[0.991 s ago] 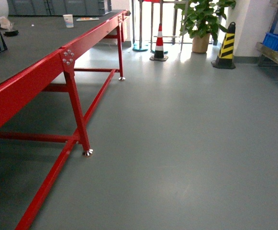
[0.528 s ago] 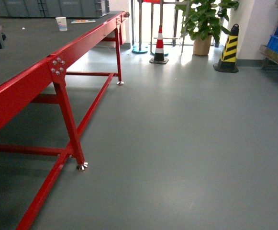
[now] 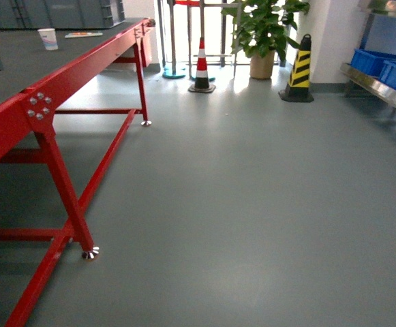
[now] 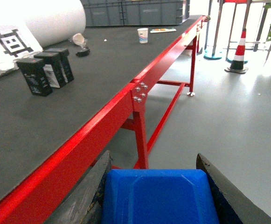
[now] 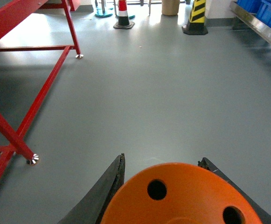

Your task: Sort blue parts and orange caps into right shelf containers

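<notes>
While we carry both loads, our left gripper (image 4: 156, 186) is clamped on a blue part (image 4: 158, 198) and our right gripper (image 5: 165, 186) pinches an orange cap (image 5: 179, 196). Next comes open floor (image 3: 252, 204), red table (image 3: 20, 116) on our left. The right shelf containers (image 3: 385, 68) sit far ahead-right on the right shelf (image 3: 382, 88), so the right arm is nearer; we'd keep veering right.

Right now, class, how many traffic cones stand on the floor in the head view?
2. The red-and-white cone stands at the far end of the red table; the black-and-yellow cone stands right of the potted plant, near the right shelf. Others may be out of frame.
</notes>
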### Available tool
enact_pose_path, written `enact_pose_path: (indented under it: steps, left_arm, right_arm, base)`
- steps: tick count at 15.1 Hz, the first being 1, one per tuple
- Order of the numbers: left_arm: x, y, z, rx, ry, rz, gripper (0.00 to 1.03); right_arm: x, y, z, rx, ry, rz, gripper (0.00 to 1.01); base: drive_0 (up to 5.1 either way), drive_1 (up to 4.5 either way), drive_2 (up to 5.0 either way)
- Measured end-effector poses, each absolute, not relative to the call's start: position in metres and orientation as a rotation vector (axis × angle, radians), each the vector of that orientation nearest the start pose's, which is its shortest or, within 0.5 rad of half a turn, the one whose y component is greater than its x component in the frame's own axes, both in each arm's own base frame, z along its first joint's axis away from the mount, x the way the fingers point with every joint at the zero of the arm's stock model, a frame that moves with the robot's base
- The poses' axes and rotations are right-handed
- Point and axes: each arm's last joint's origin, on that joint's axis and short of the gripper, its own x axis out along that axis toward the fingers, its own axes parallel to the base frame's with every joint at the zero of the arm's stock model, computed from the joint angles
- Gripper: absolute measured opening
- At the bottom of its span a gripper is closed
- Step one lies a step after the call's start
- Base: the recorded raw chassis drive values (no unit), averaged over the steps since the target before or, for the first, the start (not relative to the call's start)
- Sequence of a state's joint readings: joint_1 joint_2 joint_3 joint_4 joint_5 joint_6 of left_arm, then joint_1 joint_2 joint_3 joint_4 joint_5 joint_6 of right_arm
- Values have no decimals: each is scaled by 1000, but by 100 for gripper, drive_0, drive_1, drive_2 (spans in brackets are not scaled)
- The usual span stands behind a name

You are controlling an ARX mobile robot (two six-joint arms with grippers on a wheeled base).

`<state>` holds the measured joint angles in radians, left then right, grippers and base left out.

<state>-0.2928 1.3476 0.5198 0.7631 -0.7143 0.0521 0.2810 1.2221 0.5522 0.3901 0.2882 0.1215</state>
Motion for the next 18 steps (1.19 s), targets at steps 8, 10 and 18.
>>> enact_pose_path:
  steps: [8, 10, 18]
  left_arm:
    - [255, -57, 215, 83, 68, 420, 41]
    - [255, -57, 215, 83, 68, 420, 41]
    - [255, -57, 215, 83, 68, 420, 41]
  right_arm:
    - [243, 62, 220, 43, 268, -24, 42]
    - [243, 62, 220, 43, 268, -24, 42]
    - [243, 62, 220, 43, 268, -24, 42]
  base:
    - [-155, -155, -155]
    - [-150, -150, -150]
    - [-153, -153, -153]
